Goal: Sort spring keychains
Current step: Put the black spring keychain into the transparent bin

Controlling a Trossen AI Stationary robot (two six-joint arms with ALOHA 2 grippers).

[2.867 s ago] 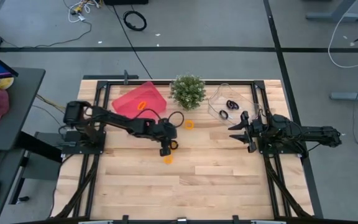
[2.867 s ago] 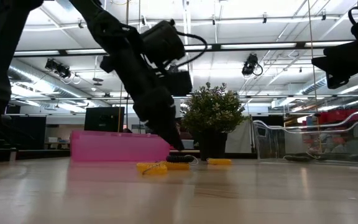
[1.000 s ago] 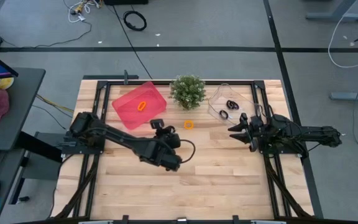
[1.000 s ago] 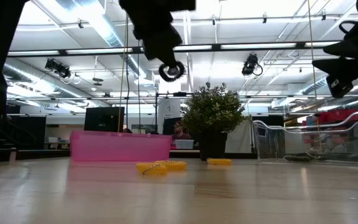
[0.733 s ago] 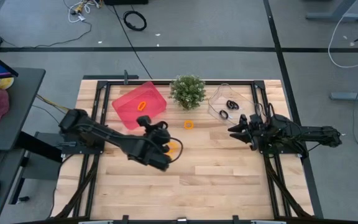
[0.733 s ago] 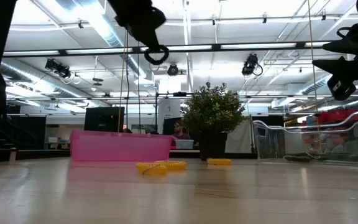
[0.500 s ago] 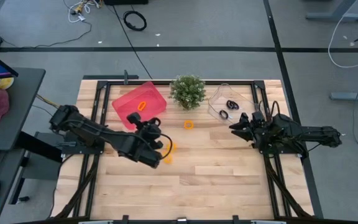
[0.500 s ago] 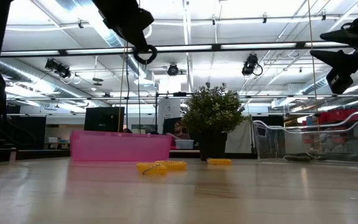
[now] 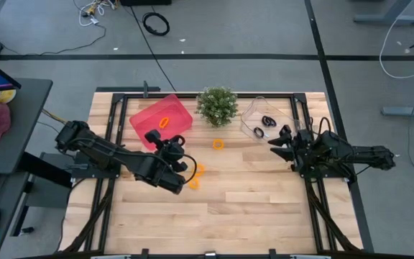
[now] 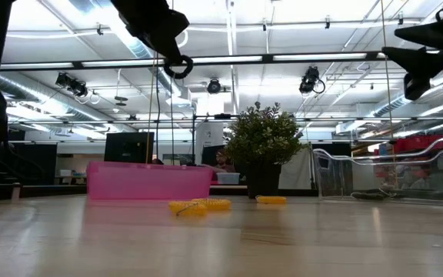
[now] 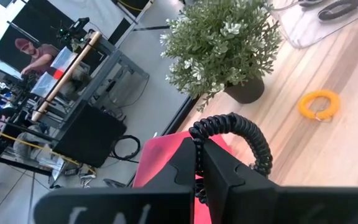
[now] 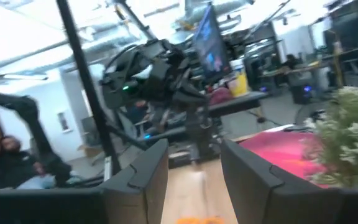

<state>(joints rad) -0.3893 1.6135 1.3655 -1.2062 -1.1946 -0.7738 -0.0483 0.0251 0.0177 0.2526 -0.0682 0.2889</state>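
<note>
My left gripper (image 9: 165, 139) is shut on a black spring keychain (image 11: 234, 134), held high in the air just near the pink tray (image 9: 157, 116); in the low view the keychain (image 10: 179, 68) hangs above that tray (image 10: 148, 181). One orange keychain (image 9: 162, 121) lies in the pink tray. A second (image 9: 218, 144) lies flat on the table by the green plant (image 9: 217, 105), and two more (image 9: 195, 175) lie beside my left arm. Two black keychains (image 9: 264, 126) lie in the clear tray (image 9: 254, 108). My right gripper (image 9: 274, 144) waits open at the right. My left gripper pinches the black keychain's coil at one side of the ring (image 11: 195, 133) between its two fingers (image 11: 219, 168). The fingers slant slightly downward toward the table's far edge. The ring stands out past the fingertips, lifted well clear of the table and the tray.
The potted plant (image 10: 261, 146) stands between the two trays at the far edge. The near half of the wooden table (image 9: 250, 216) holds nothing. People and desks show in the room beyond the table.
My left gripper has carried the black keychain up and toward the table's left, from over the table's middle to just near the pink tray, rolling as it went; it has kept still for the last half second. My right gripper has tipped its fingers upward.
</note>
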